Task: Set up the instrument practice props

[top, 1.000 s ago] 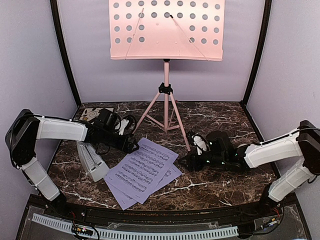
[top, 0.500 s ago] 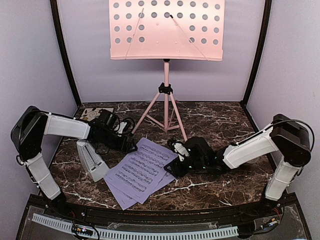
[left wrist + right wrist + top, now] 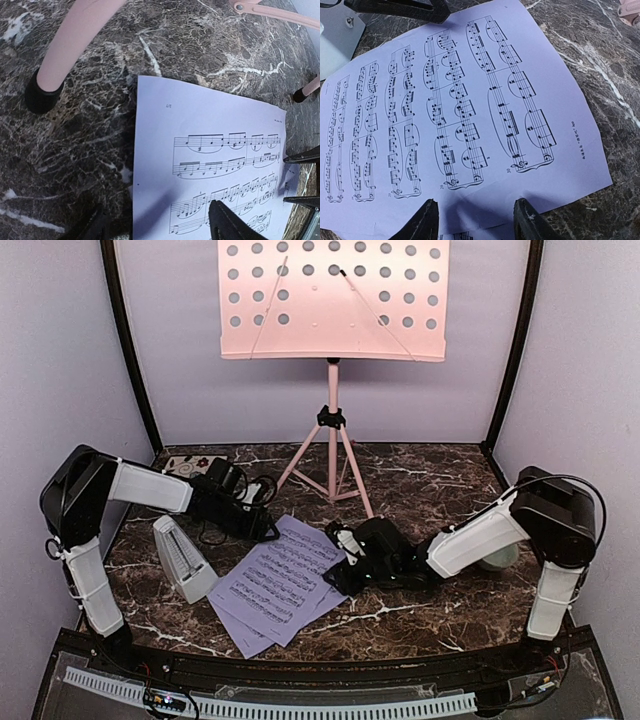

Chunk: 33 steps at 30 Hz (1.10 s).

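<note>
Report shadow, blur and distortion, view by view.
Top external: even light; the black corner posts bow from lens distortion. Left wrist: a leg of the pink metal music stand looms oversized; shadow darkens the bottom of the pale lavender sheet-music page. Right wrist: notes sharp, shadow between the fingers.

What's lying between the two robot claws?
The lavender sheet-music pages, seen from the top camera: the left gripper at one edge, the right gripper at the other.

By my count on the tabletop [image 3: 440, 480]:
- Pink tripod music stand [image 3: 333, 300]: one, at the back edge.
- Lavender sheet-music pages [image 3: 285, 575]: two, overlapping, middle toward the near edge.
- White-grey metronome [image 3: 180, 558]: one, left edge.
- Floral tile [image 3: 185, 464]: one, back-left corner.
- Pale green bowl [image 3: 500, 556]: one, right edge.
</note>
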Each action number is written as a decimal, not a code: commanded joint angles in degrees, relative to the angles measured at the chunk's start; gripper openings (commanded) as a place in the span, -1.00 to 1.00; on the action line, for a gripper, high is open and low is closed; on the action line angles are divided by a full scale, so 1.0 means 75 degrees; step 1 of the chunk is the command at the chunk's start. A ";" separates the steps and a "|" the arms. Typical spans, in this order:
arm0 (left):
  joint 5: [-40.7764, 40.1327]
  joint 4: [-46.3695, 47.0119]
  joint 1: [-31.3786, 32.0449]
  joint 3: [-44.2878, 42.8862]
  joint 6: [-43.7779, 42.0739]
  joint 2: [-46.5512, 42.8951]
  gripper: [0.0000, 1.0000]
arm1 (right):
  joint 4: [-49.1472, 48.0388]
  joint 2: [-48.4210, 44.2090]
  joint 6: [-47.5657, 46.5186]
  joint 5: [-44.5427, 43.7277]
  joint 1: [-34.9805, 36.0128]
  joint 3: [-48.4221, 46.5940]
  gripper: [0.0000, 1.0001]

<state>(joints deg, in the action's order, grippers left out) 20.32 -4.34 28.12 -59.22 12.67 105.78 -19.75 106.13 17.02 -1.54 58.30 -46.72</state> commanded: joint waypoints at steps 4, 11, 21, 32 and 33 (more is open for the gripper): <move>0.0651 0.0052 -0.0037 -0.0182 0.0042 0.0278 0.21 | -0.0061 0.0542 -0.0007 -0.0159 0.0065 -0.0114 0.00; 0.0827 0.0527 -0.0043 -0.0038 0.0157 0.0046 -0.11 | -0.0086 0.0665 -0.0030 -0.0159 0.0066 -0.0129 -0.02; 0.0846 0.1075 -0.0040 0.0203 0.0029 -0.0395 -0.81 | -0.0075 0.0585 -0.0018 -0.0101 0.0066 -0.0146 0.00; 0.0971 0.1088 -0.0026 0.0507 -0.0503 -0.1124 -1.00 | 0.0084 -0.0205 -0.0124 0.0114 0.0062 -0.0160 0.21; 0.0961 0.1017 -0.0014 0.0524 -0.0609 -0.1222 -1.00 | 0.0114 -0.0389 -0.0151 0.0162 0.0066 -0.0123 0.26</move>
<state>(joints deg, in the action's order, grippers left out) 27.18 3.44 28.01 -56.25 11.68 101.38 -21.41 107.61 16.38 -2.11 58.35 -47.99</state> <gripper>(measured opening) 0.014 0.598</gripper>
